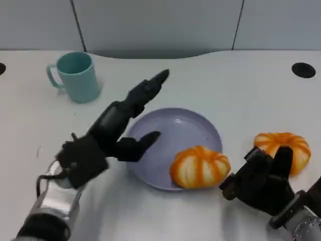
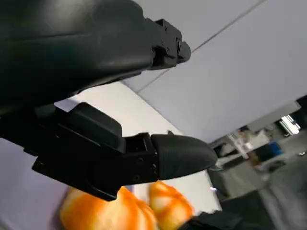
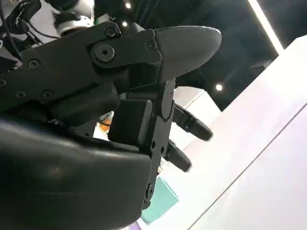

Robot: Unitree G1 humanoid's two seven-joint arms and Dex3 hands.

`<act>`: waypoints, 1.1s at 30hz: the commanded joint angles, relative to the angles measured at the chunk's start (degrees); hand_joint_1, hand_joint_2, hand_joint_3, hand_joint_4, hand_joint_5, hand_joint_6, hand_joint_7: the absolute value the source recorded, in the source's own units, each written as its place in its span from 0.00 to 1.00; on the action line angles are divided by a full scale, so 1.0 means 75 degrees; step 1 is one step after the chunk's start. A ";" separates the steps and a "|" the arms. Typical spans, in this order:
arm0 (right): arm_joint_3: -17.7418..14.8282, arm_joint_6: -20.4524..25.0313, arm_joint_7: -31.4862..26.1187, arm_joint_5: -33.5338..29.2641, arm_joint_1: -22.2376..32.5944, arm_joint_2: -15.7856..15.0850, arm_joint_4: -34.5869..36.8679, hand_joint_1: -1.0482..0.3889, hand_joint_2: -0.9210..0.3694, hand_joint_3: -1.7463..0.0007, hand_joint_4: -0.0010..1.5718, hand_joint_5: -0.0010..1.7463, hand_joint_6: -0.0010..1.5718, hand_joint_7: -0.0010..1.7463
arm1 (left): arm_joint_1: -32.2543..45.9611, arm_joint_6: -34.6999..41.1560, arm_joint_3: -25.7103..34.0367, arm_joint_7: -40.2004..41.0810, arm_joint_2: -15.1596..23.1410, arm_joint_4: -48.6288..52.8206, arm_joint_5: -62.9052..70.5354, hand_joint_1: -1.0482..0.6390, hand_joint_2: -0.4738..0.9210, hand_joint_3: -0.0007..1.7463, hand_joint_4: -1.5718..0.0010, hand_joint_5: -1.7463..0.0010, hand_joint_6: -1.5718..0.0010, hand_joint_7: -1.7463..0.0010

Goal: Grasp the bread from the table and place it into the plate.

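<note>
One bread (image 1: 200, 166) sits on the plate (image 1: 173, 125) near rim, second bread (image 1: 283, 148) on table just beside plate, right hand (image 1: 262, 182) empty, fingers partly curled near it, left hand (image 1: 113, 129) spread over plate, could knock plated bread off.

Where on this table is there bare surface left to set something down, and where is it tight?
Free: the stretch behind the plate, between the teal mug and the black round hole; also the near edge between the two arms. Tight: the plate's right front, where one bread sits on the rim, the second bread just beyond, and the right hand between them. The left hand overhangs the plate's left.
</note>
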 commanded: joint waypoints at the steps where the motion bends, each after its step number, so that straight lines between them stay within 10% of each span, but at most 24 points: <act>1: -0.0044 0.0031 -0.0003 0.0057 -0.0035 -0.0111 0.0018 0.22 0.00 0.82 1.00 0.10 0.92 0.00 | 0.1397 0.2201 0.0694 -0.1742 0.0165 -0.2017 -0.2372 0.00 1.00 0.42 1.00 1.00 1.00 1.00; 13: -0.0014 0.0531 -0.0208 0.0078 0.0072 -0.0294 -0.0269 0.22 0.00 0.82 1.00 0.12 0.93 0.00 | 0.3887 0.7540 0.2447 -0.3555 -0.0033 -0.3399 -0.6143 0.00 1.00 0.36 1.00 1.00 0.99 1.00; 26: -0.0007 0.0722 0.0024 0.0014 -0.0046 -0.0686 0.0037 0.21 0.00 0.83 1.00 0.10 0.92 0.00 | 0.3979 0.8939 0.3113 -0.4321 -0.0186 -0.2870 -0.6149 0.00 1.00 0.36 0.93 0.95 0.90 0.95; 33: -0.0006 0.0656 0.0199 -0.0005 -0.0182 -0.0760 0.0293 0.20 0.00 0.83 1.00 0.08 0.92 0.00 | 0.3729 0.9224 0.3238 -0.4662 -0.0047 -0.2434 -0.5879 0.00 1.00 0.31 0.89 0.49 0.74 0.91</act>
